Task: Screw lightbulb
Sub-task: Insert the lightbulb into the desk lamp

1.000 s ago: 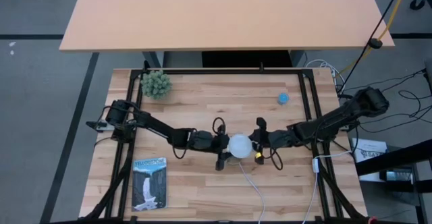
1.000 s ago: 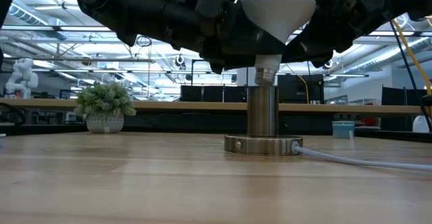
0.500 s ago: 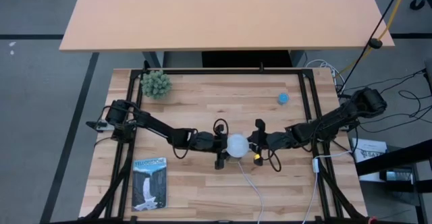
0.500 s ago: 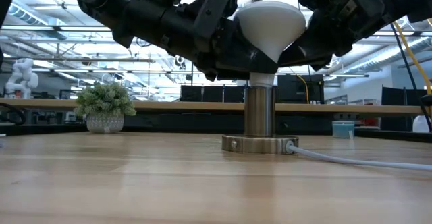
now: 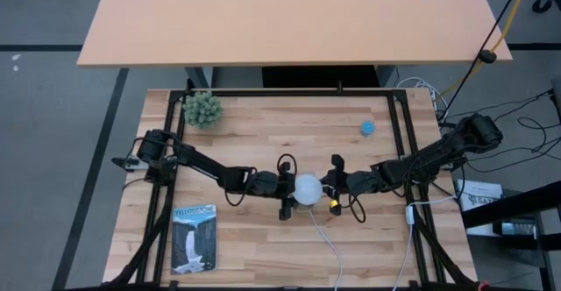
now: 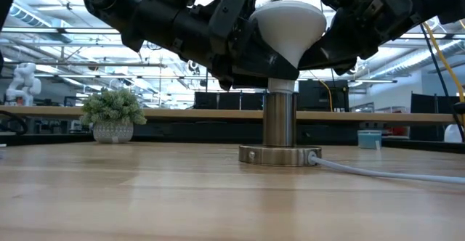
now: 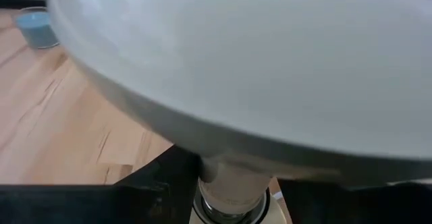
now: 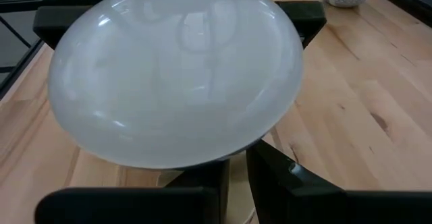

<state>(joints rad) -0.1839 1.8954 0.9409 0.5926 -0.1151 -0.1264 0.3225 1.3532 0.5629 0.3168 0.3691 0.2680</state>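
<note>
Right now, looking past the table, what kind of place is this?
Probably a robotics lab or workshop: two arms are mounted on a framed butcher-block table, the low view shows an open hall with a trussed ceiling and rows of workbenches, and cables trail across the floor.

Two slim matte-black jointed arms, built of rounded housings and narrower tube links. Left arm (image 5: 206, 166): bulky black shoulder block, small pale tag beside it, thin black cable looping up near wrist. Right arm (image 5: 429, 157): same black casing, thick rounded shoulder housing, loose black cable loop under wrist, small yellow-orange mark by left tool-facing end. Left tool (image 5: 287, 190): flat black angular fingers (image 7: 158, 190). Right tool (image 5: 334, 186): same black blocky fingers (image 8: 287, 177), square-edged, matte.
</note>
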